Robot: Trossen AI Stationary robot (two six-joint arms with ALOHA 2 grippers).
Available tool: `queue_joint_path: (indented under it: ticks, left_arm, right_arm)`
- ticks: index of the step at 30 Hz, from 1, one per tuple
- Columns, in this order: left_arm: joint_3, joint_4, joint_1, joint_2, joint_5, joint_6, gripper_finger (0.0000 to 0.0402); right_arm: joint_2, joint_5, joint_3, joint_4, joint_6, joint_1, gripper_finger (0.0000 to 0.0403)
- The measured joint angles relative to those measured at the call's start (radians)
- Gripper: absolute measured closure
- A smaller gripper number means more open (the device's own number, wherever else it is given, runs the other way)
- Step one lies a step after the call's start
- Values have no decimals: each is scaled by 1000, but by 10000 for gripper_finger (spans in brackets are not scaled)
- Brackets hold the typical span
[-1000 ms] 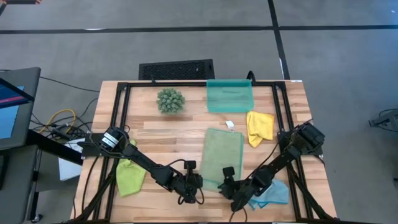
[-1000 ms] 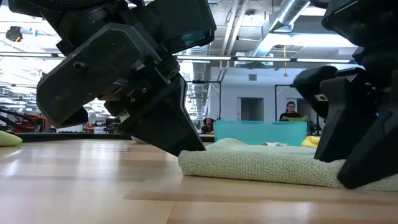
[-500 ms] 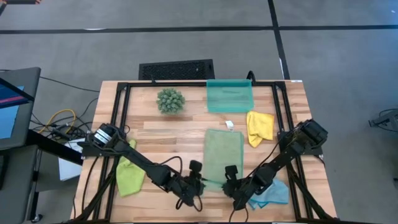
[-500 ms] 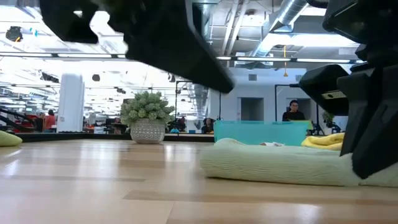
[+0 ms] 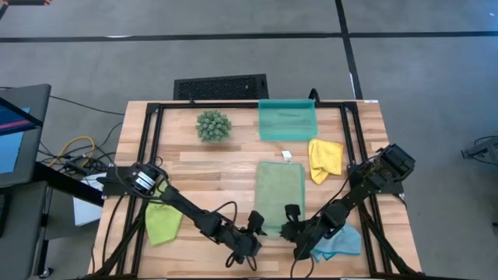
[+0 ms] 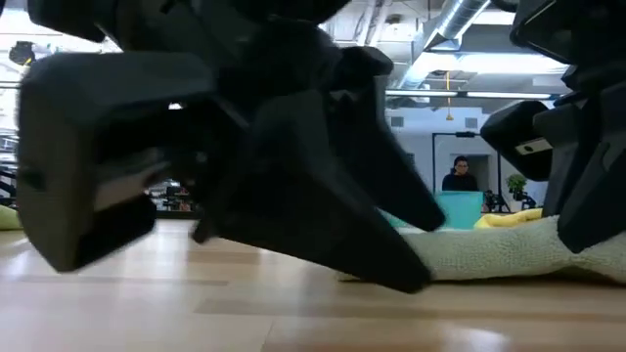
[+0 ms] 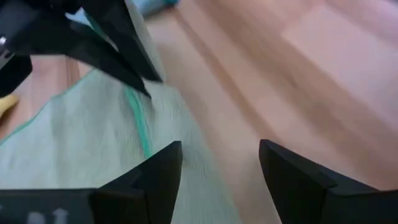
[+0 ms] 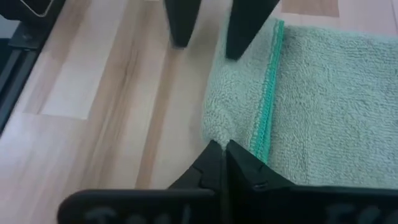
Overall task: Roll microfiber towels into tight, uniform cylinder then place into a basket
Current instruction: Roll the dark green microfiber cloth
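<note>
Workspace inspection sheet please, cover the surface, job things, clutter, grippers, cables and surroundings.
Surface: wooden table in a black frame.
Job's things: sage towel flat at centre; yellow towel, lime towel and blue towel crumpled; teal basket holds none.
Clutter: plant ball.
Grippers: left gripper open at the sage towel's near edge; right gripper shut on that edge.
Cables: yellow cables left of the table.
Surroundings: black grille on the floor; a person far behind.

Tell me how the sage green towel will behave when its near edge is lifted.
The sage green towel lies flat and slightly rumpled at its near edge, so it will probably droop rather than hold shape. Its looped pile looks grippy; slipping from the right gripper, pinched on its corner, seems unlikely. It looks thin, probably light.
</note>
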Motion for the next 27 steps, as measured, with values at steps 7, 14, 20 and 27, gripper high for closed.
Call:
queue_joint_path:
  ticks: [7, 14, 20, 27]
  left_arm:
    - [9, -85, 7, 3, -107, -95, 222]
    - [9, -112, 8, 2, -91, -166, 283]
    - [9, -121, 10, 2, -61, -244, 338]
    - [37, -179, 11, 1, -59, -338, 394]
  right_arm:
    - [0, -5, 0, -2, 5, 1, 384]
    - [0, 0, 0, -8, 7, 1, 357]
    - [0, 2, 1, -14, 29, 1, 311]
    - [0, -39, 74, -234, 84, 10, 231]
